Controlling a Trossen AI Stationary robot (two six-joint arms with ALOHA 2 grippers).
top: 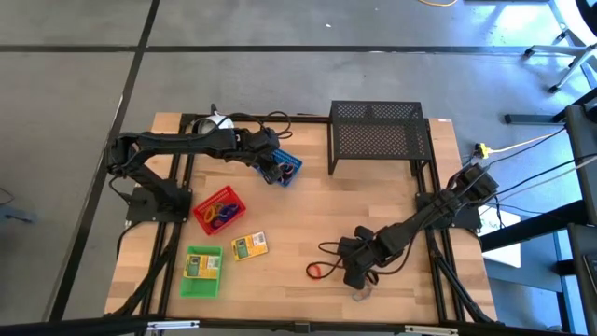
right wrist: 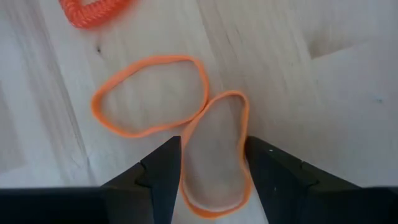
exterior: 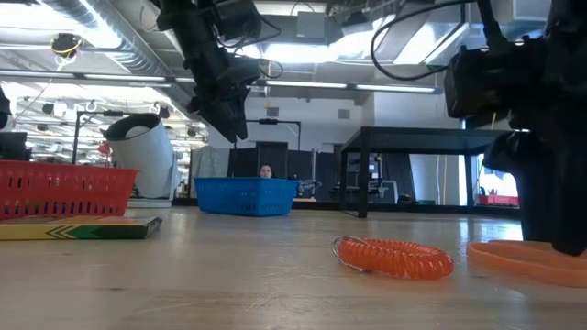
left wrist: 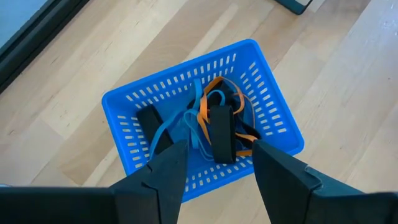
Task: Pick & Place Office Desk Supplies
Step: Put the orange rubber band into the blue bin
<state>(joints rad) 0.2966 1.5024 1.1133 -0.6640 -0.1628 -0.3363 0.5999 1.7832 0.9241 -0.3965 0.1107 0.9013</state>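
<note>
A blue tray [left wrist: 199,118] holding blue, orange and black loops [left wrist: 214,121] rests on the table at the far left [top: 284,170]. My left gripper [left wrist: 214,171] hangs open above it with nothing between its fingers. Near the table's front edge, two orange loops lie flat and touch each other. My right gripper [right wrist: 214,180] is open and points down, with one finger on each side of the nearer loop [right wrist: 217,149], low over the table [top: 359,278]. The other orange loop [right wrist: 149,93] and a red coiled loop [exterior: 394,258] lie just beyond it.
A red tray [top: 216,210] with loops, a green tray [top: 202,271] holding a yellow-green box, and a second such box [top: 249,245] lie at the left front. A black mesh rack [top: 378,135] stands at the far right. A white round object [top: 216,121] sits at the far left.
</note>
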